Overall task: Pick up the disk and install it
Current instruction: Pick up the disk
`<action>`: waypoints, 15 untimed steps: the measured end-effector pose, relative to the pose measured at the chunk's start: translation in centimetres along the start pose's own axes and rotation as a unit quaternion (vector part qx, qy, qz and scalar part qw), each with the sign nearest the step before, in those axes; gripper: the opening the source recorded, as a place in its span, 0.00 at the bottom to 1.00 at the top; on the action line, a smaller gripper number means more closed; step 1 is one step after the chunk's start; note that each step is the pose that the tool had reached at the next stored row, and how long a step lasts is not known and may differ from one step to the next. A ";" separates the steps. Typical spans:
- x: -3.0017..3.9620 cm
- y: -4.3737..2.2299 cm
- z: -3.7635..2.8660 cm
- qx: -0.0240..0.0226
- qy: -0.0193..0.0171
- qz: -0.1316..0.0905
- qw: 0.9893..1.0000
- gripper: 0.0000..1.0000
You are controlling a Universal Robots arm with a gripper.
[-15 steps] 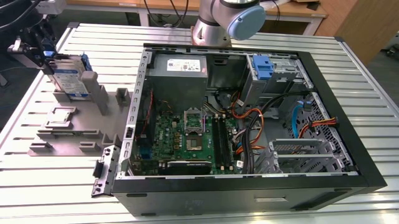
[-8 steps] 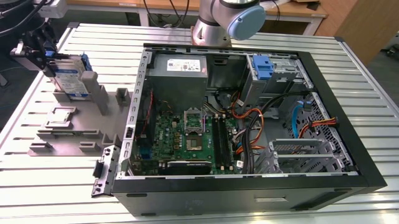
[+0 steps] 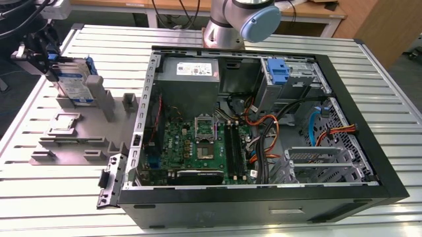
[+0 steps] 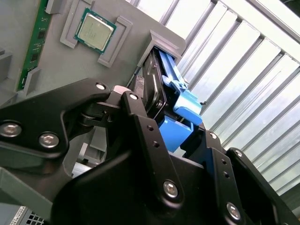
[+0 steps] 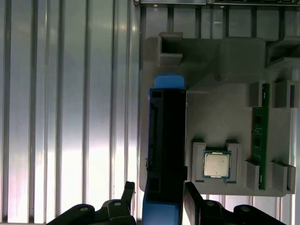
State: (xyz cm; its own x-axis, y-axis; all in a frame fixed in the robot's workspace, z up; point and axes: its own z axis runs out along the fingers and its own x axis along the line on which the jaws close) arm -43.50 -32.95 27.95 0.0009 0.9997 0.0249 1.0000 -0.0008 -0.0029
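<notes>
The disk (image 3: 74, 81) stands on edge in a slot of the grey fixture (image 3: 79, 148), on the slatted table at the exterior view's left, outside the computer case (image 3: 264, 195). My gripper (image 3: 45, 58) is at its upper end. In the first wrist view the disk (image 5: 166, 136) is a dark slab with blue carrier rails, and my gripper (image 5: 159, 190) straddles it with one finger (image 5: 128, 191) a small gap away from it. The second wrist view has the gripper (image 4: 171, 117) around the blue rail of the disk (image 4: 180, 103). The jaws look open around the disk.
The fixture also holds a processor chip (image 5: 216, 164) and a green memory stick (image 5: 265, 122). The open case shows a motherboard (image 3: 197, 143), a grey power supply (image 3: 189, 69), a blue latch piece (image 3: 279, 71) at the drive bay and loose cables (image 3: 277, 123). The arm's base (image 3: 228, 27) stands behind the case.
</notes>
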 end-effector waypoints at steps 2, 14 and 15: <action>0.00 0.00 -0.04 0.000 0.000 0.000 1.000 0.54; 0.01 -0.01 -0.56 0.000 0.000 -0.014 1.000 0.54; 0.02 -0.02 -0.60 0.000 0.000 -0.014 1.000 0.54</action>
State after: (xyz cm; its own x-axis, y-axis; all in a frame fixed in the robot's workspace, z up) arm -43.52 -32.94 28.55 -0.0269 0.9993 0.0249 0.9996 0.0269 -0.0026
